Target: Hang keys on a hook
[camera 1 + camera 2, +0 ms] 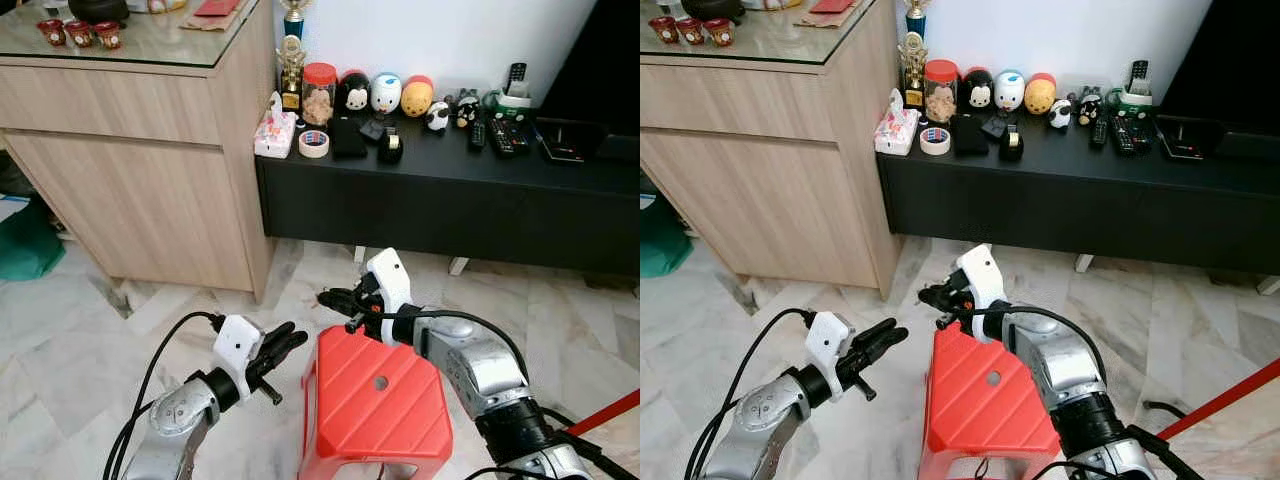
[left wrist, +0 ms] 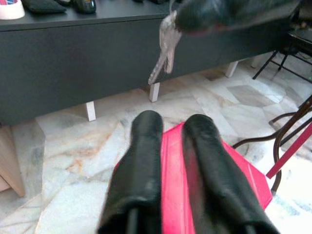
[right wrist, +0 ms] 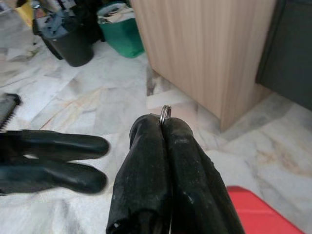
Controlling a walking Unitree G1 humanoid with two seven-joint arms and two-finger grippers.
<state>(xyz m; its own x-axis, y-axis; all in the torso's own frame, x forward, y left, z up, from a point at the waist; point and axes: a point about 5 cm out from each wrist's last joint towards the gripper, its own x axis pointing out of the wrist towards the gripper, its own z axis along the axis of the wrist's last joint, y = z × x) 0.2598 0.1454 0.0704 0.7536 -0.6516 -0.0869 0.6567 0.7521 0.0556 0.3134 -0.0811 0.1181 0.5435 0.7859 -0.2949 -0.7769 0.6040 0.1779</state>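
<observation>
Right gripper (image 3: 163, 127) clamped tight on the key ring (image 3: 165, 111), fingers pressed together with the ring's loop poking out at the tips. Keys (image 2: 165, 51) dangling below those fingertips, seen from the left wrist camera against the dark front of the TV console (image 1: 440, 205). Held above the far left corner of the red plastic stool (image 1: 375, 405), over the marble floor (image 1: 90, 330).

Left gripper (image 1: 278, 353) just beside, to the robot's left of the stool, fingers (image 2: 141, 161) slightly parted and gripping nothing, pointed toward the right gripper's tips but apart from them.

Farther out: wooden cabinet (image 1: 150, 190) with a glass top to the left; on the console, a roll of tape (image 1: 313, 143), a red-lidded jar (image 1: 318, 92), a trophy (image 1: 291, 70), small round figurines (image 1: 385, 93), remote controls (image 1: 508, 132). Green bin (image 3: 119, 29) on the floor past the cabinet.

Judged progress: pick-up done, keys secure in the grasp. Hanging not begun; no hook to be made out anywhere here. Left to do, probably: find the hook, carry the keys to it, slip the ring over, let go.
</observation>
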